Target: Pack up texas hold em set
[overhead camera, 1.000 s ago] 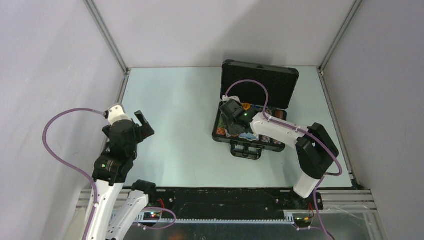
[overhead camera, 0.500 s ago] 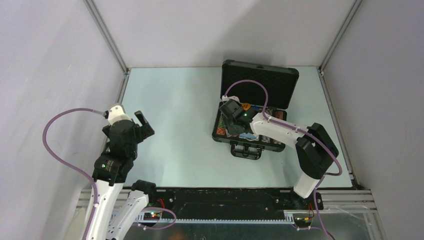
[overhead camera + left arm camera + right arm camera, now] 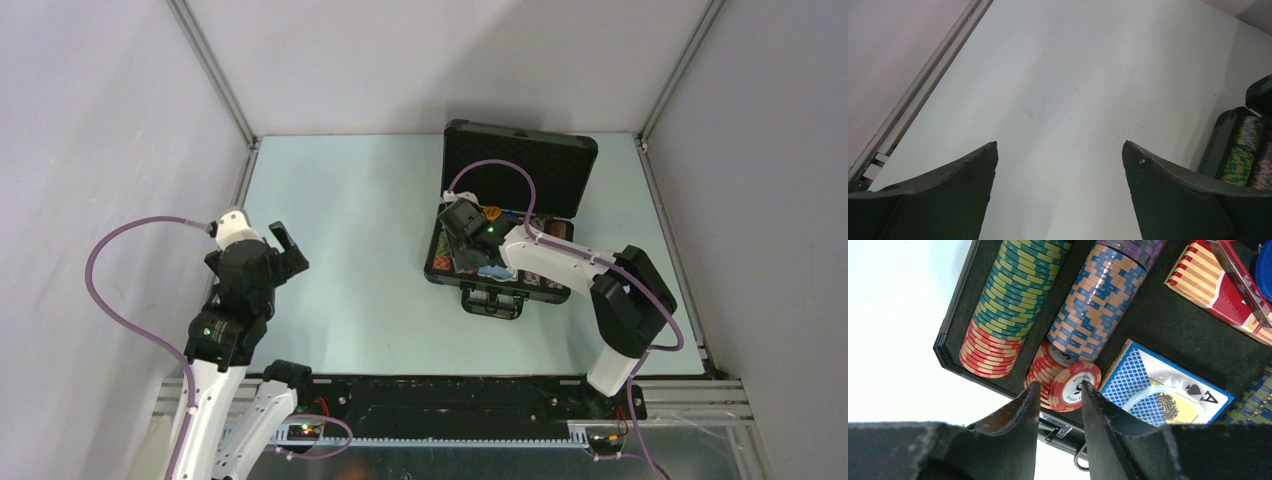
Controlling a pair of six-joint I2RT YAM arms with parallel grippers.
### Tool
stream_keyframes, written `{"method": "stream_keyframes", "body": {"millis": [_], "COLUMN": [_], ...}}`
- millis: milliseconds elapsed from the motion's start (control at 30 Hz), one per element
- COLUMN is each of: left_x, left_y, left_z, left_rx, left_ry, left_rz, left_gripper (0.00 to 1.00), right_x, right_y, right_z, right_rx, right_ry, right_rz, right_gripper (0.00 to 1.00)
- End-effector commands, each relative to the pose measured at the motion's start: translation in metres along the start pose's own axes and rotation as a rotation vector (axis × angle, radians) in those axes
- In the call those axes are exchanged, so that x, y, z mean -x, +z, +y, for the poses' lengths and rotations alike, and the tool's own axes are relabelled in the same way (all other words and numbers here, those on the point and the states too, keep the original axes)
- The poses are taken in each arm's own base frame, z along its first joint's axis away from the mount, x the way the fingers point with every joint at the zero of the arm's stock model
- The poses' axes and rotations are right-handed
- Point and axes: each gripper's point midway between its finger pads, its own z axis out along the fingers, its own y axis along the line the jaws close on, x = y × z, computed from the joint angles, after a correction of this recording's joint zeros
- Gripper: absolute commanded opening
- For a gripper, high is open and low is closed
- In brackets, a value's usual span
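Right tool [image 3: 1060, 385] at the red-white chips [image 3: 1074, 389]
Case [image 3: 520, 178] sits at 1 o'clock on the counter [image 3: 350, 200]. Jaws flank the chips; whether they clamp, I cannot tell. Better to centre the stack and squeeze gently. Left tool [image 3: 1058, 145] stands apart.

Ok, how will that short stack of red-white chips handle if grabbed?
The red-white chips are separate discs leaning in a row, so they would probably fan apart or topple. With round edges, strays could roll. Their glossy faces may slip.
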Motion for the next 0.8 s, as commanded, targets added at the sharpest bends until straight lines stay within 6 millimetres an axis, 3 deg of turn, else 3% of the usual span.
{"method": "stream_keyframes", "body": {"millis": [0, 300, 767], "left_x": [0.008, 0.007, 0.007], "left_y": [-0.002, -0.001, -0.001], "left_z": [0.0, 0.0, 0.0], "left_rx": [0.003, 0.001, 0.002], "left_ry": [-0.029, -0.029, -0.028], "left_rz": [-0.022, -0.02, -0.019], "left_gripper": [0.98, 0.98, 0.98], "right_x": [-0.002, -0.001, 0.003], "right_y": [0.001, -0.001, -0.016], "right_z": [-0.01, -0.022, -0.039], "right_rx": [-0.042, -0.093, -0.162], "right_ry": [0.0, -0.006, -0.016], "right_rz": [0.01, 0.004, -0.022], "right_gripper": [0.37, 0.29, 0.27]}}
